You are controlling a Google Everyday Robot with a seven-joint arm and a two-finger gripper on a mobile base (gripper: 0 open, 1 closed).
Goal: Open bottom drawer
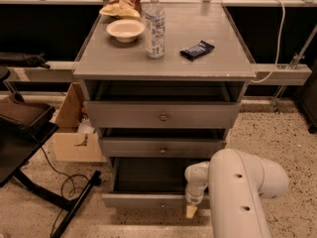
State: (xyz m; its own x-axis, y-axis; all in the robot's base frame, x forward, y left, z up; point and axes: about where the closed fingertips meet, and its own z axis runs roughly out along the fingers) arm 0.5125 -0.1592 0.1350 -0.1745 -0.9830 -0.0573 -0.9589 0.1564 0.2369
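Observation:
The bottom drawer (141, 201) of the grey cabinet is pulled well out, and its dark inside (148, 175) shows from above. Its flat grey front is the lowest of three. The middle drawer (161, 147) and the top drawer (161, 115) each stand out a little, each with a small round knob. My gripper (191, 210) hangs from the white arm (242, 192) at the right end of the bottom drawer's front, just before its front edge. The bottom drawer's knob does not show clearly.
On the cabinet top (218, 66) stand a white bowl (125, 29), a water bottle (154, 26), a dark blue packet (196, 49) and a snack bag (120, 4). A cardboard box (74, 133) and a black stand (29, 148) with cables are at the left on the speckled floor.

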